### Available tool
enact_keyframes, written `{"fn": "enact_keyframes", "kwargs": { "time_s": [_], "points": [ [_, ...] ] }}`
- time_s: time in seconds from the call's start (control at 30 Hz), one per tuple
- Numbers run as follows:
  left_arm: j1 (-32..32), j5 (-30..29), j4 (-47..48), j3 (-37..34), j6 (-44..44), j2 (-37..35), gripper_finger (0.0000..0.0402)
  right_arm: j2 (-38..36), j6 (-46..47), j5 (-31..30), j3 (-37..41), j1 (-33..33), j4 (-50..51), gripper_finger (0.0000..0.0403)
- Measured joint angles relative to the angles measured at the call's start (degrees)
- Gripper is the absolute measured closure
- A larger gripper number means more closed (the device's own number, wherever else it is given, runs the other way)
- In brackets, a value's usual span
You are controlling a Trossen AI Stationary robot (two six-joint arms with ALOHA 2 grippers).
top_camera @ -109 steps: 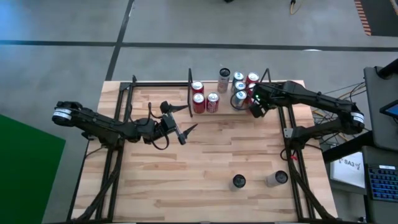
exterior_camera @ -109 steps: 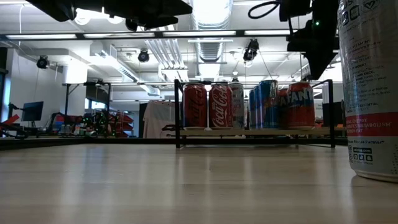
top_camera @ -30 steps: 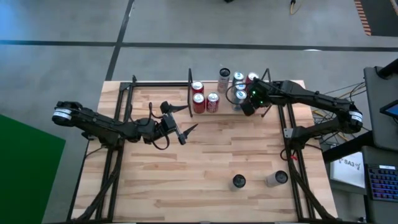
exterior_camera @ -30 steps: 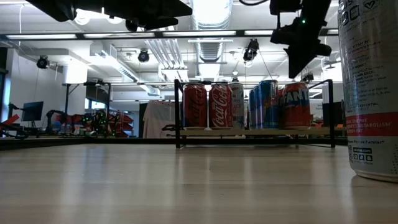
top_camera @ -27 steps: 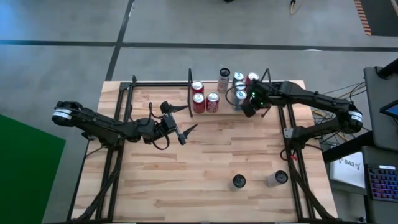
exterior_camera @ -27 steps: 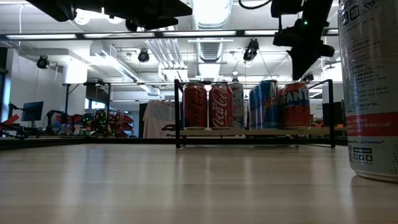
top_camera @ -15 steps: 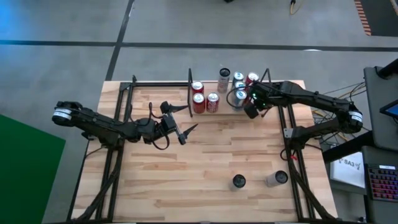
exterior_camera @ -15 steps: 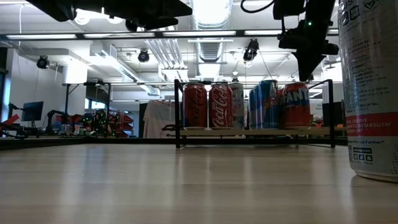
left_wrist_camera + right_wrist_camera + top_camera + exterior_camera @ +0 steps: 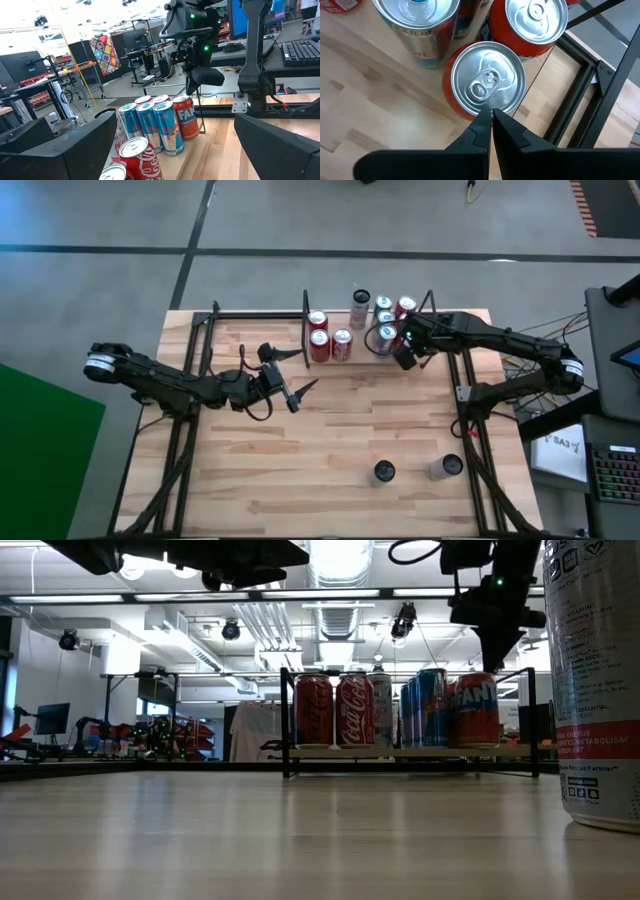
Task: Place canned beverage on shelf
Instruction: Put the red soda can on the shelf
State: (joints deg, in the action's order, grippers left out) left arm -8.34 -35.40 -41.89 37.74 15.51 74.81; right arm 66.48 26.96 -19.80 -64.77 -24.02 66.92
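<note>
The orange can (image 9: 488, 85) stands upright on the shelf (image 9: 410, 752), at the front corner of the row nearest the right arm, touching or nearly touching the blue-and-silver cans (image 9: 160, 125) beside it and close to the shelf's black end rail (image 9: 580, 95). The right pincer (image 9: 491, 117) hangs just above its lid, fingers pressed together and holding nothing (the wrist view shows the tips meeting over the near rim).

The risk here is a clip on the way out: with the tips so close over the rim, a sideways or dipping retreat could catch the lid edge and tip the can into its neighbours or against the rail. A straight lift looks safer.

2 more cans (image 9: 384, 471) wait at the near side of the worktop (image 9: 330, 440), one looming large in the low view. The left pincer (image 9: 290, 385) hovers spread wide over the worktop's left-centre, well apart from the shelf, gripping nothing.
</note>
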Motion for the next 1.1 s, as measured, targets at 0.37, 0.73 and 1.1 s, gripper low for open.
{"fn": "enact_keyframes", "kwargs": {
  "time_s": [0.37, 0.73, 1.1],
  "points": [
    [0.0, 0.0, 0.0, 0.0, 0.0, 0.0, 0.0012, 0.0, 0.0, -1.7, -0.6, 0.0, 0.3, 0.0394],
    [0.0, 0.0, 0.0, 0.0, -0.2, 0.0, 0.0012, 0.0, -6.3, -5.8, -6.5, -2.1, -6.5, 0.0394],
    [0.0, 0.1, -1.2, 0.7, 0.4, 0.0, 0.0012, -1.4, -10.4, -1.7, -6.8, -3.5, -20.9, 0.0394]
  ]
}}
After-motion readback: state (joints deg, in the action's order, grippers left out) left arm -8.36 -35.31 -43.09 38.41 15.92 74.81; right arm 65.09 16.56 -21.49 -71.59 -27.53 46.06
